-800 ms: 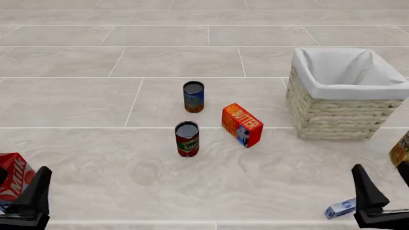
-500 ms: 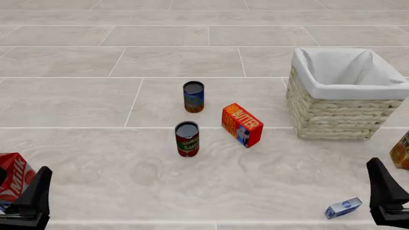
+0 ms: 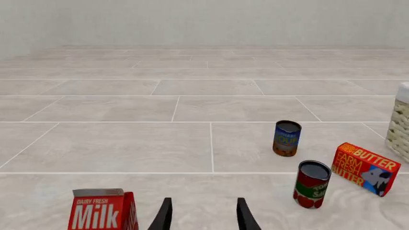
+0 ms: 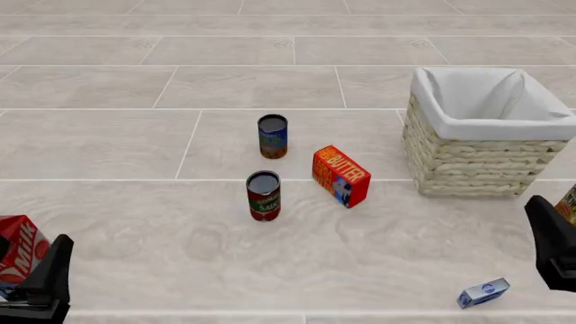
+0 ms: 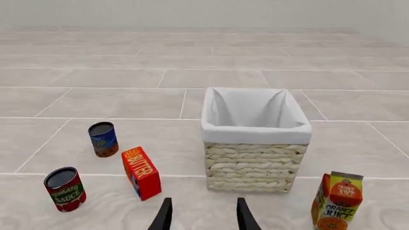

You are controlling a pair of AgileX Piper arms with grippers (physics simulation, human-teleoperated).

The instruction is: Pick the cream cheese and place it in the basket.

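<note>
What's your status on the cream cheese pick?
Both end effectors open, empty. Cream cheese lying on floor, near right end effector, untouched. Basket empty; nothing blocking.

Butter box (image 4: pixel 341 175), two upright cans (image 4: pixel 264 196) (one blue-labelled (image 4: pixel 272 136)), milk carton (image 4: pixel 18 248), juice carton (image 5: pixel 337 201)

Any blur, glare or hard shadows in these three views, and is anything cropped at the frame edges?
Front view: sharp, flat even light, only faint contact shadows under the tomato can and butter box; the milk carton and right tool are cut by the edges. Left wrist view: crisp, no glare, the basket cropped. Right wrist view: equally clean, no visible distortion.
</note>
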